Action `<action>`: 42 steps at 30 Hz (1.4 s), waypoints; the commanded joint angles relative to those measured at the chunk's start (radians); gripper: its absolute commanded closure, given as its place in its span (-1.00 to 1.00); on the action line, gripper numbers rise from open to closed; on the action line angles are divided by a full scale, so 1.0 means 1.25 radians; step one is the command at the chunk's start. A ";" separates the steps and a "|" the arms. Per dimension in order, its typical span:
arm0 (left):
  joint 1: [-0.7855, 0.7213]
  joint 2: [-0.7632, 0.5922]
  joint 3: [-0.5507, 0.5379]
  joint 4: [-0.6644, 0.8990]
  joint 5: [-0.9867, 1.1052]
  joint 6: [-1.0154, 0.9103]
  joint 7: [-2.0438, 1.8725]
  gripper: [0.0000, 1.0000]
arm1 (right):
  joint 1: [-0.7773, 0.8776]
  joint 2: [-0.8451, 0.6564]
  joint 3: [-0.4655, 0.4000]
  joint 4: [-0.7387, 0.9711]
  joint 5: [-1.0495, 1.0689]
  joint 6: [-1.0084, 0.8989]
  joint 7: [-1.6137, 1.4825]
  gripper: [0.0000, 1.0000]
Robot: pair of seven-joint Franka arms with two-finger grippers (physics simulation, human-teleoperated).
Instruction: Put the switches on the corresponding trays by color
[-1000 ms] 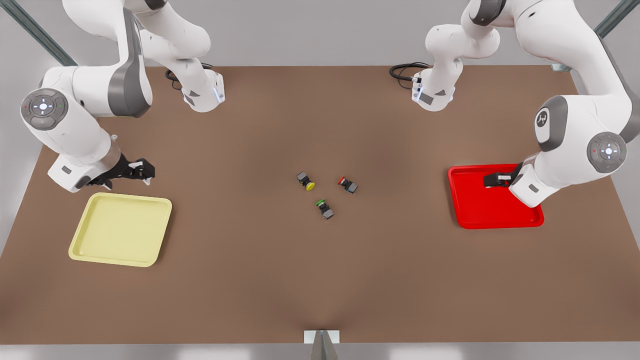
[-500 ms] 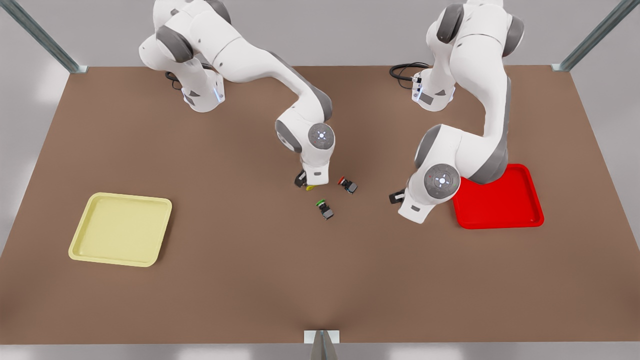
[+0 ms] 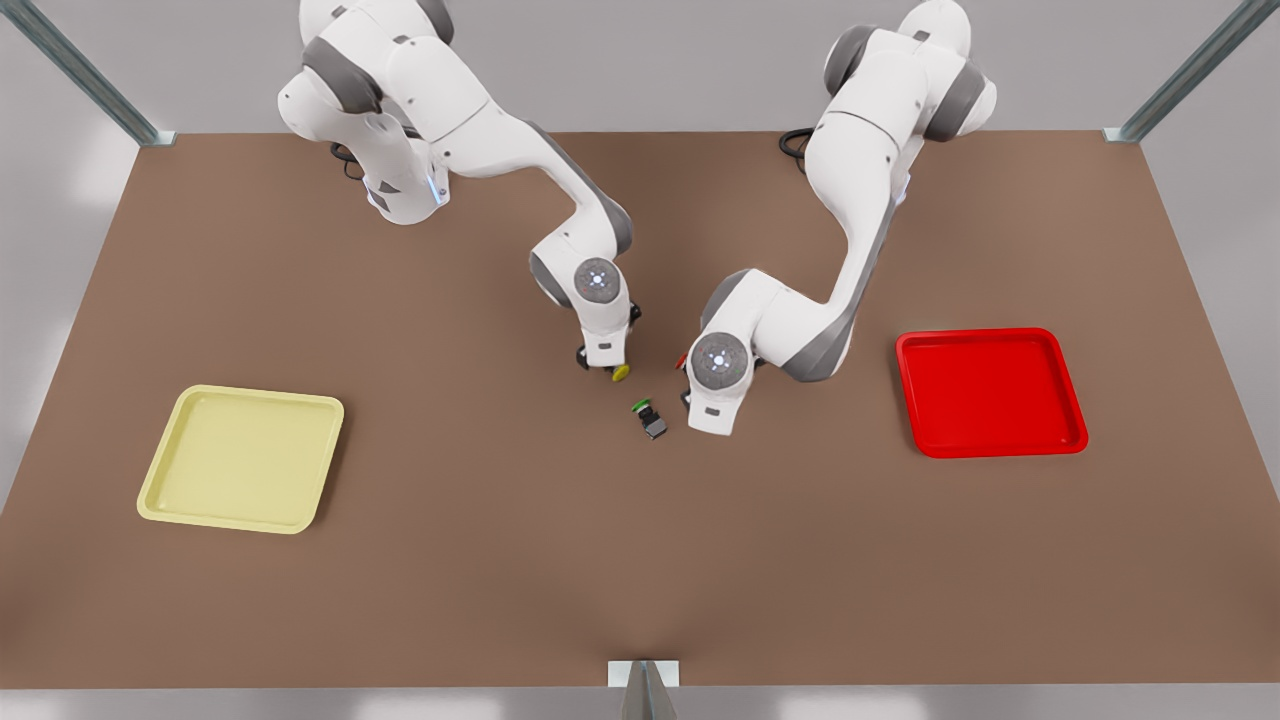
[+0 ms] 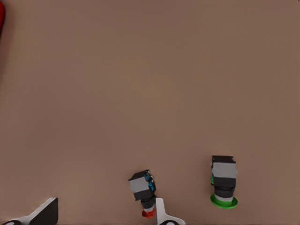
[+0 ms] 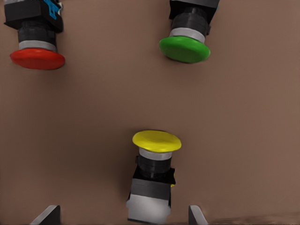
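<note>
The yellow-capped switch (image 5: 153,176) lies on the brown table (image 3: 500,560) mid-scene, between the spread fingertips of the right gripper (image 5: 123,215), which has not closed on it. The red-capped switch (image 4: 144,192) lies nearby under the left gripper (image 4: 103,216), fingers wide, one tip just beside the cap. The green-capped switch (image 3: 650,417) rests close by. The pale yellow tray (image 3: 170,500) and red tray (image 3: 1075,440) sit well apart at opposite sides.

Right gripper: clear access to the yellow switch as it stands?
Probably yes. The right gripper is open, fingers either side of the yellow switch; red switch and green switch lie clear of it. The left gripper hangs open over the red switch.
</note>
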 commanded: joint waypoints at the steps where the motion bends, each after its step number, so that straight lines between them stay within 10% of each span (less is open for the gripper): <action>1: 0.000 0.000 0.000 -0.012 -0.018 0.013 -0.011 -1.00 | -0.001 0.000 0.000 -0.004 0.001 0.001 0.004 -1.00; 14: -0.161 0.031 0.167 -0.142 -0.286 0.132 -0.037 -1.00 | -0.016 0.003 -0.002 -0.026 0.010 0.011 -0.002 -1.00; 31: -0.155 0.002 0.143 -0.277 -0.318 0.279 0.140 -1.00 | -0.019 0.046 -0.007 -0.012 0.001 0.064 -0.036 -0.99; 32: -0.157 0.000 0.145 -0.278 -0.317 0.273 0.137 -1.00 | -0.021 0.046 -0.007 -0.012 0.001 0.064 -0.035 -0.50; 35: -0.166 -0.003 0.152 -0.285 -0.307 0.274 0.128 -1.00 | -0.021 0.046 -0.007 -0.012 0.001 0.064 -0.034 -0.11; 42: -0.254 0.007 0.273 -0.292 -0.300 0.253 0.127 -1.00 | -0.021 0.044 -0.007 -0.014 0.002 0.062 -0.024 -0.08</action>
